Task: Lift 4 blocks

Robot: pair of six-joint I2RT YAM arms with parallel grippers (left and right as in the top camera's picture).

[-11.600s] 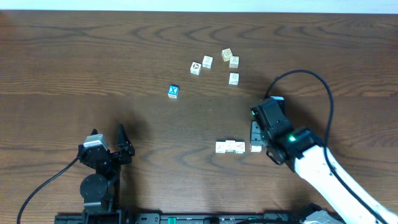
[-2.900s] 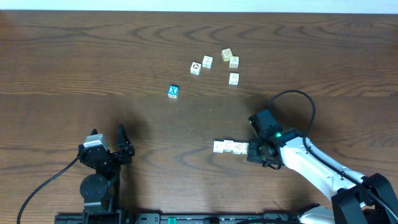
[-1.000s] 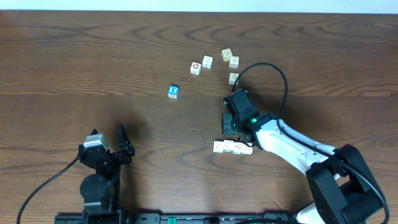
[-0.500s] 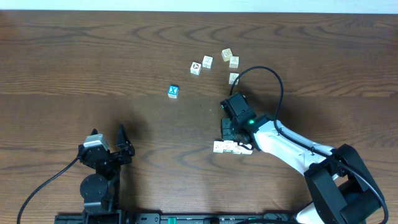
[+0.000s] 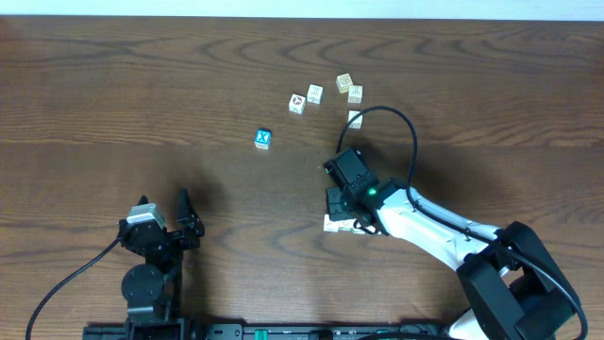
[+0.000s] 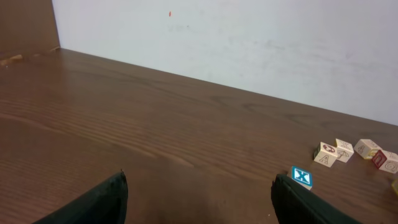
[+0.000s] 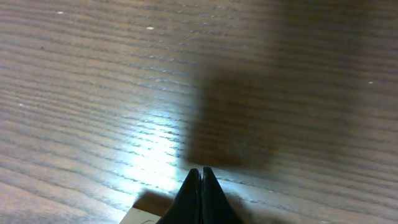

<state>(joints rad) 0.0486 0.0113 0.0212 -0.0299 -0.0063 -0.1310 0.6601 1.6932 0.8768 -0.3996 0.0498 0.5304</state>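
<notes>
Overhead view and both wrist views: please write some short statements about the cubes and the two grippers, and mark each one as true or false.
1. The small blue-faced wooden cube lies alone, apart from the cream ones. True.
2. The right gripper is wide open. False: its fingers are pressed together with nothing between them.
3. The left gripper is open and holds nothing. True.
4. The left gripper is at the row of cream wooden letter blocks. False: the right gripper is there; the left one is off to the side, away from every cube.
5. The far cream wooden cubes form a tower. False: they lie singly on the dark wooden table.
</notes>
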